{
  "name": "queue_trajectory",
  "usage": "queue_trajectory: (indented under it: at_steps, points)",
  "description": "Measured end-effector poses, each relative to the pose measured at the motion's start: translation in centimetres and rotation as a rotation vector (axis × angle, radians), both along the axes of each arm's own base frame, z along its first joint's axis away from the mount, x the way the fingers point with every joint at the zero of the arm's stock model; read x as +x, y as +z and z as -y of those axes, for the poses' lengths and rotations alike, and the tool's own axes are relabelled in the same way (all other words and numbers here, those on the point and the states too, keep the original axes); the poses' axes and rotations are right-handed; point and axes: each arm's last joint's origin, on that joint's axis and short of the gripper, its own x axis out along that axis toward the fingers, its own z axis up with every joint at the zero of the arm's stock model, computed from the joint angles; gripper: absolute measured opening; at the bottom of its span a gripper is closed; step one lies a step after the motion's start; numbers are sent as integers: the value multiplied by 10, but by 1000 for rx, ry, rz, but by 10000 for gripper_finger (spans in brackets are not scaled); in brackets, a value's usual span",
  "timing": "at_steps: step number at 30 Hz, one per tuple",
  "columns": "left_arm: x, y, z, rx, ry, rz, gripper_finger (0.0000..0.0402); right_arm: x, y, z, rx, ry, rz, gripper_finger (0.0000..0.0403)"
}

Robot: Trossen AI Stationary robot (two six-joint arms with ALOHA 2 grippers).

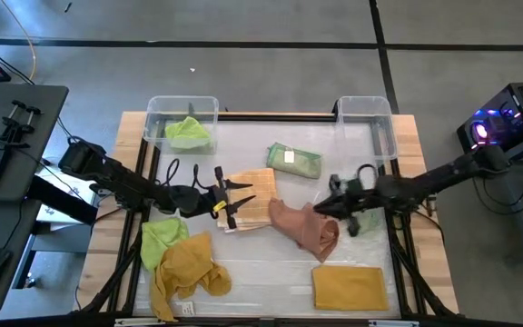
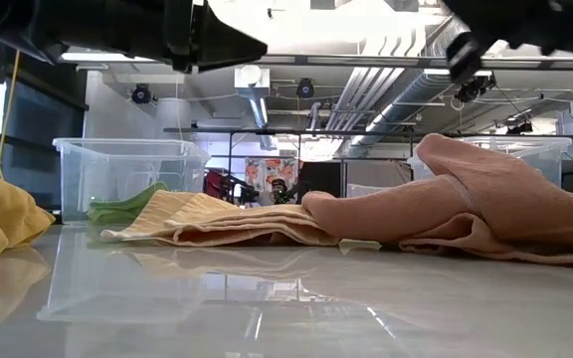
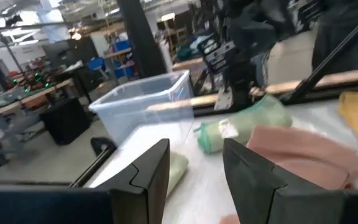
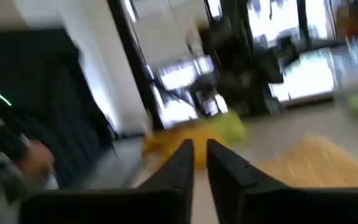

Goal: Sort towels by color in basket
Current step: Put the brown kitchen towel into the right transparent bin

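While the left gripper (image 1: 234,205) hangs spread over the ribbed tan towel (image 1: 254,211), beside it the right gripper (image 1: 327,209) nearly pressed together overlaps the rumpled pink towel (image 1: 305,229).

both arms are slim and dark, nearly black, built of tube-like links with chunkier joints. the left arm (image 1: 121,182) has a boxy block at its outer end and a thin black cable looping off it just behind the left gripper (image 1: 241,202), whose base carries small yellow-orange marks. the right arm (image 1: 443,175) shows a similar cable loop just behind the right gripper (image 1: 327,207). in the wrist views the fingers (image 3: 151,171) are flat, angular black plates with matte faces.
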Motion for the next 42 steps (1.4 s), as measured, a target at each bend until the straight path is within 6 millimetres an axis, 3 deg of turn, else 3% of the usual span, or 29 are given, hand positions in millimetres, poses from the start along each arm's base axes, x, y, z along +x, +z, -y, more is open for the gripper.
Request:
queue_trajectory:
  at_steps: [4,9,12,17,24,29,37,42]
  points:
    - [-4,-1,1,-2,40,-45,135,31,13,-11,-94,-29,-281,111]
    - [-5,-5,4,1,43,-85,135,62,14,-28,-200,-30,-584,183]
    - [-6,-8,4,-11,49,-102,135,72,3,-36,-239,-34,-730,208]
    - [-6,-12,4,-34,55,-131,135,73,-31,-41,-263,-159,-872,216]
    - [-6,-12,4,-40,57,-132,135,55,-86,-44,-265,-268,-998,216]
    - [-6,-12,1,-42,67,-130,135,54,-113,-44,-249,-286,-983,207]
    - [-6,-12,1,-45,64,-126,135,51,-124,-40,-212,-359,-900,117]
    - [-6,-12,2,-48,63,-126,135,44,-110,-42,-195,-422,-824,55]
